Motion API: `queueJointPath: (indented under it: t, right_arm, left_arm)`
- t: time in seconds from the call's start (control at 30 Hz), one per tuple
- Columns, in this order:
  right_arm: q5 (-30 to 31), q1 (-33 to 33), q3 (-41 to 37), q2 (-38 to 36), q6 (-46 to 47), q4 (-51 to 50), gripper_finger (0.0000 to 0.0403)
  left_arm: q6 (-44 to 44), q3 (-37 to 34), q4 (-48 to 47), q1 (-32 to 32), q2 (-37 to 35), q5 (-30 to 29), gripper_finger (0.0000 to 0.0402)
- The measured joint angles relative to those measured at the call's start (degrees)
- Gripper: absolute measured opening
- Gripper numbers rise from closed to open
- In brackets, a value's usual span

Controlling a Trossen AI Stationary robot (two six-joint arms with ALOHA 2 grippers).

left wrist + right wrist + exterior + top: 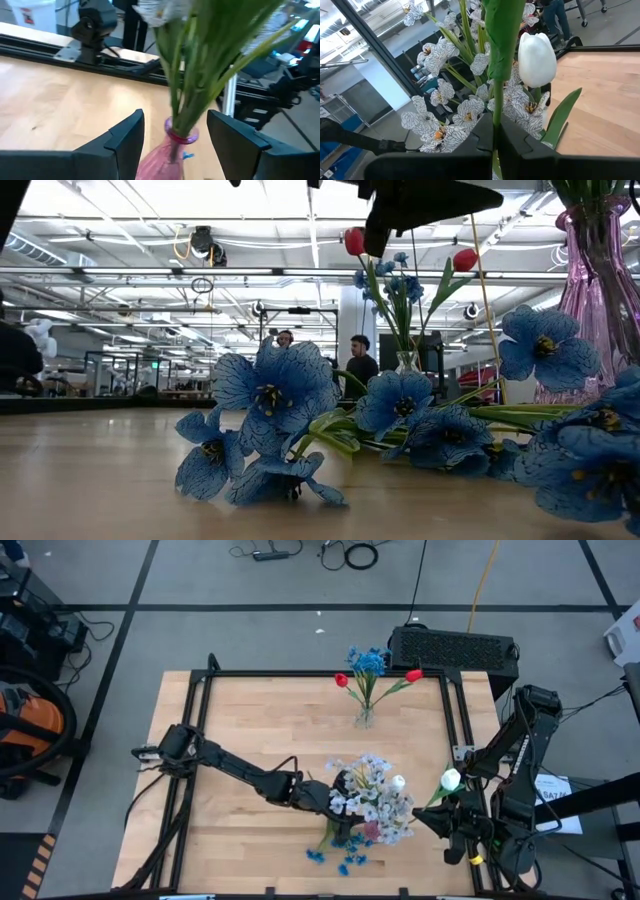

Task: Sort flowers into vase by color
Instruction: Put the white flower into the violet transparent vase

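A pink glass vase (372, 831) (167, 157) (600, 290) holds a bunch of pale lavender-white flowers (372, 795) (445, 107) and a white tulip (398, 781). My left gripper (338, 800) (175, 137) is open, one finger on each side of the vase's neck, with gaps to both. My right gripper (441, 819) (494, 137), right of the vase, is shut on a white tulip (450, 780). A clear vase (365, 718) (405, 362) near the far edge holds blue flowers (367, 662) and two red tulips (341, 680). Loose blue flowers (335, 860) (270, 415) lie at the near edge. My right gripper pinches the white tulip's green stem (494, 117) between its two fingers, which lie across it. The stem rises out of the hold and leaves the right wrist view at the top. In the high view the tulip is lifted clear of the table, its head toward the far edge.
Black rails (300, 673) frame the wooden table (250, 720). A black box (455, 645) sits past the far right corner. The table's far left part is bare wood. People (360, 365) stand in the room behind the table.
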Motion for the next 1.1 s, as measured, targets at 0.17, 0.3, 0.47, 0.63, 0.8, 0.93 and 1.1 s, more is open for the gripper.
queueJointPath:
  t: [0.17, 0.3, 0.47, 0.63, 0.8, 0.93, 1.1]
  right_arm:
    - [0.0, 0.0, 0.0, 0.0, -0.1, 0.0, 0.0]
    - [0.0, 0.0, 0.0, 0.0, -0.2, 0.0, 0.0]
    - [0.0, 0.0, 0.0, 0.0, -0.5, 0.0, 0.0]
    - [0.3, -0.1, 0.0, 0.0, -1.1, -0.1, 0.0]
    - [0.3, -0.5, 0.0, 0.0, -1.4, 0.0, 0.0]
    - [0.2, -0.8, 0.0, 0.0, -1.4, 0.0, 0.0]
    - [0.1, -0.9, 0.0, 0.0, -1.5, 0.0, 0.0]
  left_arm:
    - [1.3, 0.0, -0.3, -0.1, 0.0, -2.1, 0.0222]
    - [1.1, 0.0, -0.3, -0.1, 0.0, -1.5, 0.0222]
    - [1.1, 0.0, -0.3, -0.1, 0.0, -1.5, 0.0222]
    - [1.0, 0.0, 2.5, -0.3, 1.6, -1.3, 0.0222]
    - [0.9, 0.8, 5.5, -0.7, 4.4, -1.2, 0.0222]
    - [1.0, 0.8, 6.2, -0.7, 4.2, -1.2, 0.0222]
    - [1.0, 0.8, 6.4, -0.7, 4.7, -1.3, 0.0222]
